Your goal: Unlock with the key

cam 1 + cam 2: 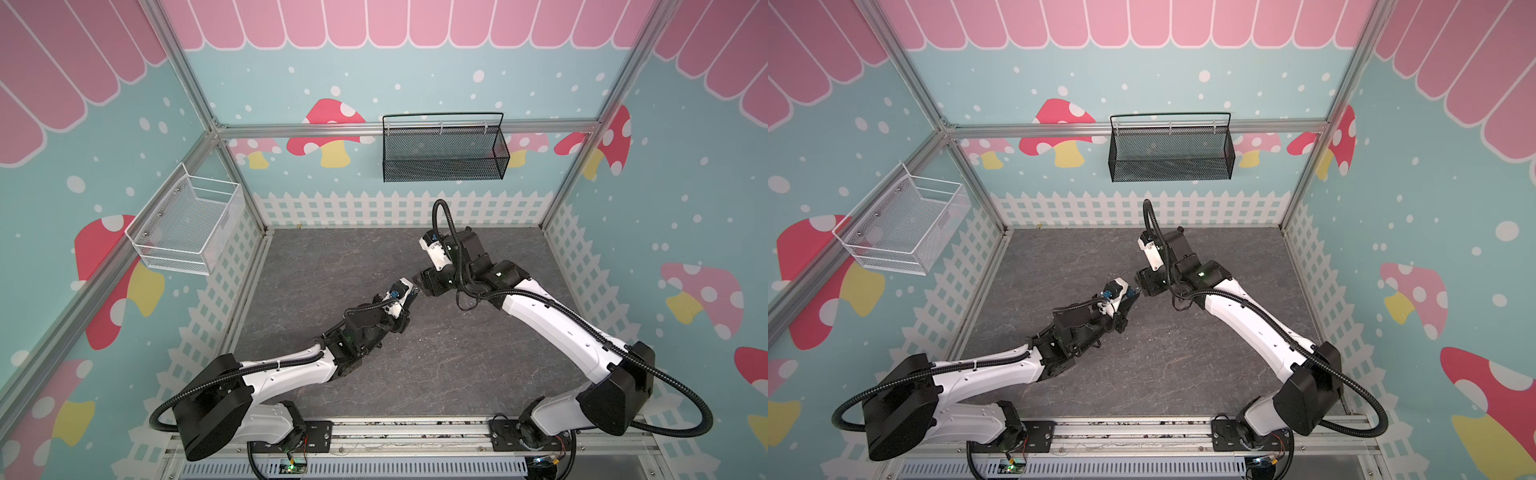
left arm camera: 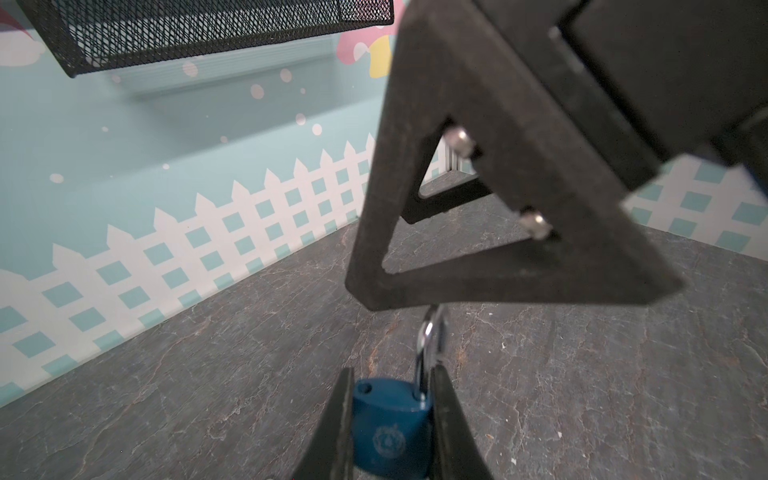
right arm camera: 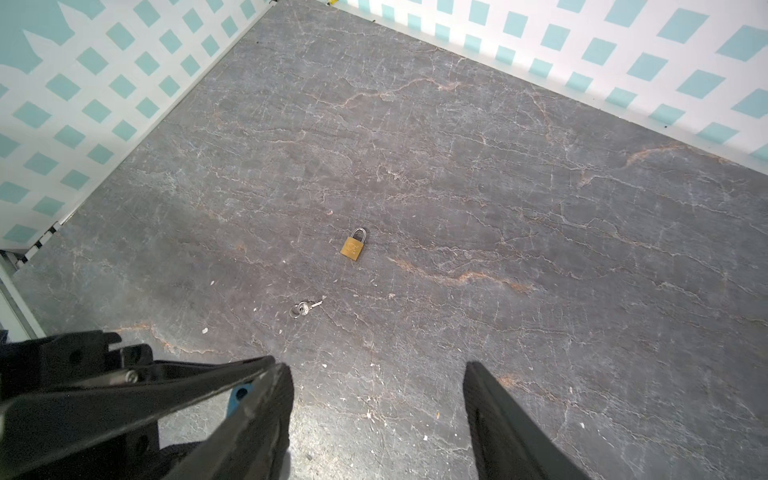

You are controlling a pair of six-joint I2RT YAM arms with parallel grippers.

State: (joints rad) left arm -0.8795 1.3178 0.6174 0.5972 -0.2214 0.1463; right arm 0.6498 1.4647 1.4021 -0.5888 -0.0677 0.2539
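- Currently the left gripper pinches the blue padlock by its body. The shackle points toward the right gripper, whose jaws stand spread and empty.
- One shackle hole looks empty, so this lock may be sprung; I cannot be sure.
- The key lies flat on the table near the brass padlock, apart from both grippers.
- Fetching it seems next, and that needs a low, thin pinch.
- The table around the key is bare and the walls stand well off.
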